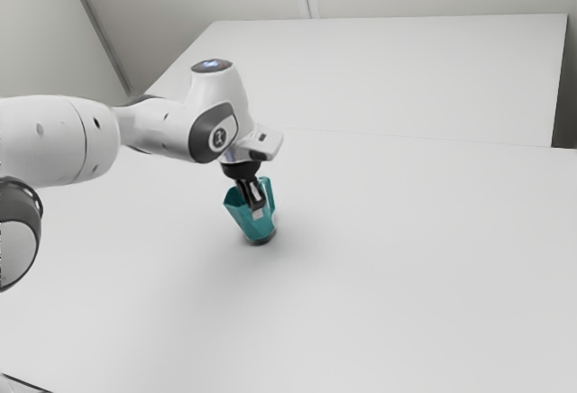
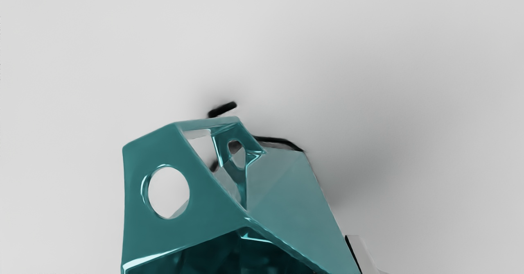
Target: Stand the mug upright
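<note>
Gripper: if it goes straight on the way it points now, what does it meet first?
Probably the teal mug, then the tabletop; whether the gripper touches the mug is unclear.

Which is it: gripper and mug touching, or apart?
Cannot tell: in the exterior view the gripper overlaps the mug, and in the wrist view the mug's wall hides where they would meet.
</note>
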Controlling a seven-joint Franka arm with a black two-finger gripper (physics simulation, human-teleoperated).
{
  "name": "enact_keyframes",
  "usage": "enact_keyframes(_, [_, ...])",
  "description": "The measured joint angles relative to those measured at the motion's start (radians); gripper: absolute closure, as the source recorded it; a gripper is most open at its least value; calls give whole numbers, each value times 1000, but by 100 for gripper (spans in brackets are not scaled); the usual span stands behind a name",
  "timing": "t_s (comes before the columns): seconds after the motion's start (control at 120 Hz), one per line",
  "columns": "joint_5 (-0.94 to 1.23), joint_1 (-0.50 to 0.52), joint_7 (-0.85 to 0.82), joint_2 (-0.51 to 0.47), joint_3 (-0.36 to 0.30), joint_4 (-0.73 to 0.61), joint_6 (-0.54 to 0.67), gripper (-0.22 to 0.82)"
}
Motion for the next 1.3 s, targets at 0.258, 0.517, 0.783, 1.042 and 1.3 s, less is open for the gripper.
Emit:
enact_keyframes(0.258, [70, -15, -91, 36, 0, 14, 2, 79])
enact_keyframes(0.517, [73, -17, -143, 34, 0, 26, -2, 35])
enact_keyframes(0.783, [60, -18, -179, -80, 1, 38, -9, 10])
enact_keyframes(1.042, [67, -13, -230, -133, 53, 200, -140, 3])
enact_keyframes(1.3, [130, 151, -283, -209, -81, 330, -327, 1])
